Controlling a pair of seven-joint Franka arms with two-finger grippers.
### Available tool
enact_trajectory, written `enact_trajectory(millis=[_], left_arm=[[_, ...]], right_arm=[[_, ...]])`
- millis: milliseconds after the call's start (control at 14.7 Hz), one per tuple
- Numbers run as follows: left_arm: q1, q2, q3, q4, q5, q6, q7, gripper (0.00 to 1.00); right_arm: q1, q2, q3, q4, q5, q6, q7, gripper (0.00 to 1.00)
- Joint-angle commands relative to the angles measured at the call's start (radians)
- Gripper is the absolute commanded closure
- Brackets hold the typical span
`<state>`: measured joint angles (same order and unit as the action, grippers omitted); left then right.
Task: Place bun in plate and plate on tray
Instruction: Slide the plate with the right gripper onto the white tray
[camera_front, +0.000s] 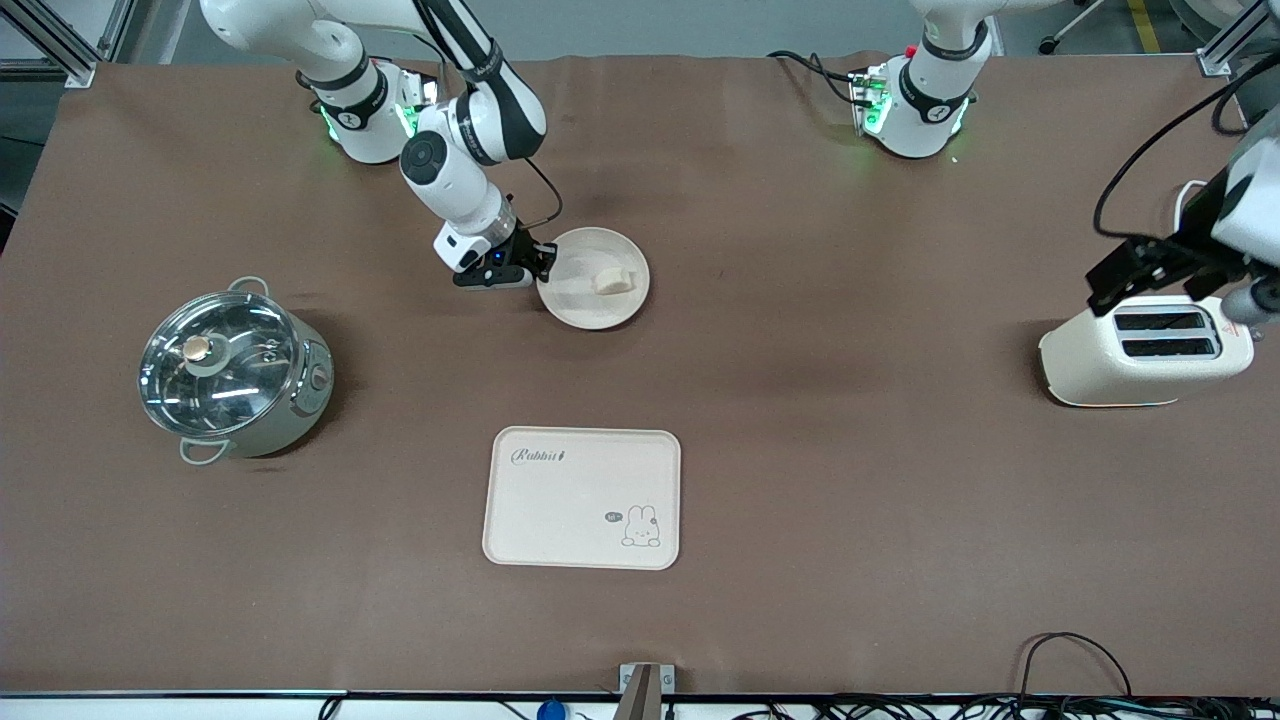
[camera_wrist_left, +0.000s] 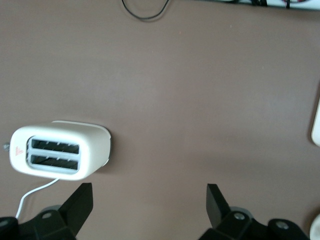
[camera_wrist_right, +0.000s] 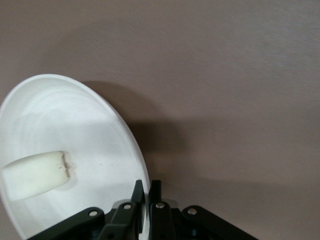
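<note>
The round cream plate (camera_front: 578, 301) rests on the table, farther from the front camera than the tray (camera_front: 560, 500). The small cream bun (camera_front: 613, 281) lies inside the plate and shows again as the bun (camera_wrist_right: 37, 174) on the plate (camera_wrist_right: 75, 130). My right gripper (camera_front: 541, 266) is shut on the plate's rim at the side toward the right arm's end; in the right wrist view the right gripper (camera_wrist_right: 146, 190) pinches the rim between its two fingers. My left gripper (camera_wrist_left: 149, 197) hangs open over bare table beside the toaster, holding nothing.
A cream toaster (camera_front: 1145, 355) stands at the left arm's end of the table. A steel pot with a glass lid (camera_front: 232, 368) sits toward the right arm's end. Cables run along the table edge nearest the front camera.
</note>
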<state>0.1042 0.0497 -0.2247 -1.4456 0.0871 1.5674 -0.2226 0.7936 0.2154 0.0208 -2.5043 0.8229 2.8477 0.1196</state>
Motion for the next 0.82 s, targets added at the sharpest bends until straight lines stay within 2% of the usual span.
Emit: enact_trajectory(millis=[0, 204, 272, 340, 544, 748], left_arm=[[-0.036, -0.069, 0.059, -0.041, -0.030, -0.058, 0.072, 0.00], [-0.060, -0.125, 0.146, -0.096, -0.110, -0.069, 0.136, 0.00], [-0.064, -0.143, 0.151, -0.117, -0.113, -0.067, 0.135, 0.00], [-0.064, -0.151, 0.151, -0.124, -0.112, -0.067, 0.132, 0.00], [-0.055, -0.149, 0.146, -0.119, -0.110, -0.067, 0.140, 0.00], [-0.055, -0.142, 0.145, -0.119, -0.110, -0.064, 0.140, 0.00]], right_arm=[[-0.013, -0.018, 0.001, 0.118, 0.047, -0.097, -0.006, 1.00], [-0.072, 0.002, -0.001, 0.241, 0.048, -0.123, -0.011, 1.00], [-0.103, 0.036, -0.001, 0.308, 0.050, -0.175, -0.012, 1.00], [-0.140, 0.086, -0.002, 0.391, 0.048, -0.215, -0.018, 1.00], [-0.200, 0.255, -0.004, 0.601, 0.035, -0.222, -0.026, 1.00], [-0.260, 0.396, -0.002, 0.764, 0.035, -0.223, -0.093, 1.00]])
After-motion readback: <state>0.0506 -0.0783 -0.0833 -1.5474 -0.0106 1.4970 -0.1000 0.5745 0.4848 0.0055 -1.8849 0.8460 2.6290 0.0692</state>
